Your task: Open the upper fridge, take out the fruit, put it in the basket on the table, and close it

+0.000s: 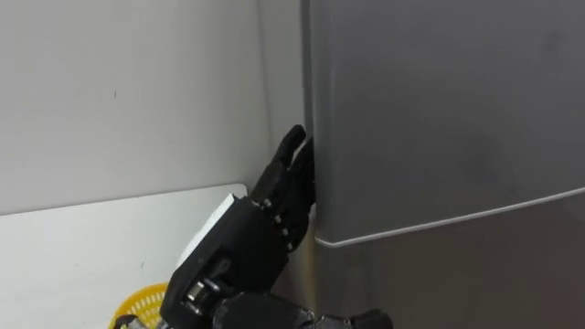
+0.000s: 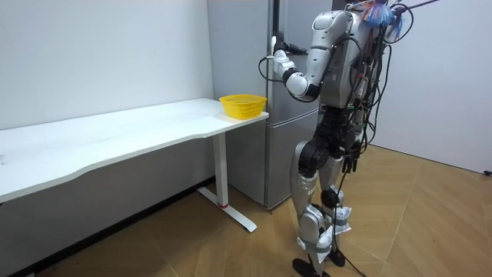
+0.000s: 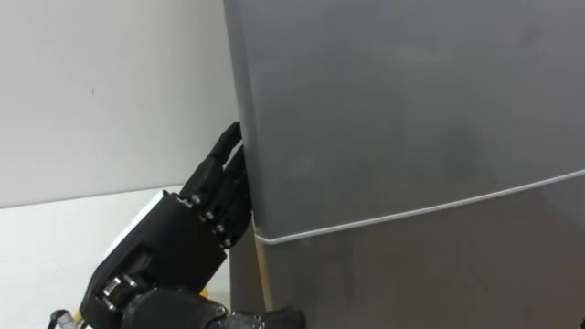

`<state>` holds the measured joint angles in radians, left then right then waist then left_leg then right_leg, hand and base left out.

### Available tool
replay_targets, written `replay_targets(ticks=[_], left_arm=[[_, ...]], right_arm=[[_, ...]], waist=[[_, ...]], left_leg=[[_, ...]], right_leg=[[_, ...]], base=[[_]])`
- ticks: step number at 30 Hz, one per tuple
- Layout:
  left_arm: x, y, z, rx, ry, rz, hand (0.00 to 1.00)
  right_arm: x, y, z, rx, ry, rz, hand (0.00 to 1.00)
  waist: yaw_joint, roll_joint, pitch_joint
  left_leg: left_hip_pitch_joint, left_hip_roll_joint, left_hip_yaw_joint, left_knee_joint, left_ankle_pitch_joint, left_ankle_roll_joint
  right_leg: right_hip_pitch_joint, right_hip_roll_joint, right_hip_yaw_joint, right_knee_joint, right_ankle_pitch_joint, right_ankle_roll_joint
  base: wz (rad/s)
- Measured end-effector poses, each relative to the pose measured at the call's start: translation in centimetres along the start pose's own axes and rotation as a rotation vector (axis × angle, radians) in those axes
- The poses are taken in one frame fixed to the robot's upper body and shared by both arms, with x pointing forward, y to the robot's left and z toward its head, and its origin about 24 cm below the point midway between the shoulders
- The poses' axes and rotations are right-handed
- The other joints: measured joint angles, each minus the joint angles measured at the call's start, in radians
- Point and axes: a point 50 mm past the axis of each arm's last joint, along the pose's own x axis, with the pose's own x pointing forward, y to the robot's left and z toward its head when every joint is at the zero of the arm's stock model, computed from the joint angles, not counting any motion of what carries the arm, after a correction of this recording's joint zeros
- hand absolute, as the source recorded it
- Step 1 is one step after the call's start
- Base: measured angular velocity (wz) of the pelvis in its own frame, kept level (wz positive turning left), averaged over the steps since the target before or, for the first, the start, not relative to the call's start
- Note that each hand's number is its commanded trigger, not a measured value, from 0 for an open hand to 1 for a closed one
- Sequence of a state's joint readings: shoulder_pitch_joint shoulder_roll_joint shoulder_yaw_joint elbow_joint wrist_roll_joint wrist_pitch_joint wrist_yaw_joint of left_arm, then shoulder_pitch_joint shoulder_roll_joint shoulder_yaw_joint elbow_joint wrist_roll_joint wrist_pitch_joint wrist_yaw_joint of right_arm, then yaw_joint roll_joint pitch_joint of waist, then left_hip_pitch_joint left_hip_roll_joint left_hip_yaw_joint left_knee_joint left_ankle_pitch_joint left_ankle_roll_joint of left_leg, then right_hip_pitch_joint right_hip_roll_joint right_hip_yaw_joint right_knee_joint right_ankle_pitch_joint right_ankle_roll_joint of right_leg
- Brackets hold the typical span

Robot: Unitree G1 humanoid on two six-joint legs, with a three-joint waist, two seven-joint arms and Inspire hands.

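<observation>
Closest to the head camera is the robot's left hand [image 1: 274, 206], black, raised at the left edge of the fridge's upper door [image 1: 439, 110]. Its fingers [image 1: 291, 151] are stretched out and rest against that edge, just above the pale seam that parts the 2 doors. I cannot tell whether the tips hook behind the edge; nothing is held in the hand. The upper door is shut, a plain grey face sitting flush over the lower door [image 1: 475, 274], which is shut as well. Left of the fridge runs a white wall [image 1: 128, 91], and below it a white table [image 1: 82, 256] reaches up to the fridge's side. 1 yellow basket [image 1: 142, 303] stands on the table's corner nearest the fridge, just below the raised forearm in the eye views. From where I stand in the room, the robot is upright on both legs on the wooden floor [image 2: 192, 238], close in front of the fridge and facing it, with the table stretching off to the room view's left.
</observation>
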<state>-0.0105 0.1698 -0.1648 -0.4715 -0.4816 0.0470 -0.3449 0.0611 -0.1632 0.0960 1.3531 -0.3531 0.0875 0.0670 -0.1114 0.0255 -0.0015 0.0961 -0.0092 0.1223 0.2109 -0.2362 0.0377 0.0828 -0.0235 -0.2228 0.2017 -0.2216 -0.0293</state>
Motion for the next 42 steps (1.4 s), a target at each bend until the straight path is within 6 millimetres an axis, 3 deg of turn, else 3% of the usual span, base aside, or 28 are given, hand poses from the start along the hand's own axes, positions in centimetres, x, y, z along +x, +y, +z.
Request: replay_targets(ticks=[5, 6, 7, 12, 13, 14, 15, 22, 33, 42], left_arm=[[0.1, 0.0, -0.1, -0.003, 0.012, -0.002, 0.00], [0.2, 0.0, 0.0, -0.002, 0.012, -0.004, 0.95], [0.3, 0.0, 0.0, 0.001, 0.009, -0.008, 1.00], [0.5, 0.1, 0.2, 0.006, 0.003, -0.002, 1.00], [0.4, 0.3, 0.3, 0.011, 0.000, 0.022, 0.84], [0.4, 0.5, 0.3, 0.014, -0.003, 0.035, 0.05], [0.4, 0.5, 0.4, 0.014, -0.004, 0.041, 0.00], [0.6, 0.4, 0.5, -0.028, -0.023, 0.039, 0.00], [1.1, -0.2, 0.5, -0.035, -0.029, 0.001, 0.00], [2.0, -2.2, 0.1, -0.058, -0.012, -0.179, 0.00]], right_arm=[[0.0, 0.1, -0.1, -0.001, 0.004, 0.003, 0.00], [0.0, 0.1, -0.1, -0.001, 0.004, 0.003, 0.00], [0.0, 0.1, -0.2, -0.001, 0.005, 0.002, 0.00], [0.0, 0.2, -0.4, -0.014, 0.013, 0.007, 0.00], [0.0, 0.3, -0.4, -0.022, 0.018, 0.011, 0.00], [0.0, 0.3, -0.4, -0.029, 0.022, 0.018, 0.00], [0.0, 0.3, -0.4, -0.033, 0.022, 0.019, 0.00], [0.0, 0.3, -0.1, -0.043, 0.016, 0.042, 0.00], [0.0, 0.3, 0.0, -0.042, 0.008, 0.052, 0.00], [0.0, 0.3, 0.0, -0.038, 0.007, 0.051, 0.00]], waist=[[-0.002, 0.000, 0.0043], [-0.002, -0.001, 0.0067], [-0.001, -0.002, 0.0098], [0.003, -0.001, 0.0102], [0.005, -0.001, 0.0102], [0.006, -0.001, 0.0101], [0.006, -0.001, 0.0099], [0.005, 0.003, 0.0050], [0.004, 0.000, 0.0060], [-0.011, 0.009, 0.0003]], left_leg=[[0.002, 0.000, 0.015, -0.009, 0.000, 0.000], [0.002, 0.000, 0.016, -0.009, 0.000, 0.000], [0.002, 0.000, 0.017, -0.009, 0.000, 0.000], [-0.004, 0.000, 0.017, -0.010, 0.000, 0.000], [-0.005, 0.000, 0.017, -0.010, 0.000, 0.000], [-0.006, 0.000, 0.017, -0.011, 0.000, 0.000], [-0.007, 0.000, 0.017, -0.011, 0.000, 0.000], [-0.008, -0.002, 0.016, -0.012, 0.000, 0.000], [-0.004, -0.003, 0.018, -0.012, 0.000, 0.000], [-0.002, -0.001, 0.029, -0.011, 0.000, 0.001]], right_leg=[[-0.003, 0.000, 0.010, 0.002, 0.000, 0.002], [-0.003, 0.001, 0.013, 0.003, 0.000, 0.003], [-0.004, 0.003, 0.020, 0.002, 0.001, 0.004], [-0.016, 0.003, 0.023, 0.003, 0.002, 0.005], [-0.016, 0.003, 0.023, 0.002, 0.002, 0.005], [-0.017, 0.003, 0.023, 0.002, 0.002, 0.005], [-0.017, 0.003, 0.023, 0.002, 0.002, 0.005], [-0.015, 0.001, 0.019, 0.002, 0.004, 0.007], [-0.015, 0.000, 0.022, 0.002, 0.004, 0.008], [-0.016, 0.000, 0.028, 0.003, 0.004, 0.008]], base=[[-0.03], [0.00], [0.00], [0.00], [0.03], [0.00], [0.00], [0.00], [0.00], [-0.03]])
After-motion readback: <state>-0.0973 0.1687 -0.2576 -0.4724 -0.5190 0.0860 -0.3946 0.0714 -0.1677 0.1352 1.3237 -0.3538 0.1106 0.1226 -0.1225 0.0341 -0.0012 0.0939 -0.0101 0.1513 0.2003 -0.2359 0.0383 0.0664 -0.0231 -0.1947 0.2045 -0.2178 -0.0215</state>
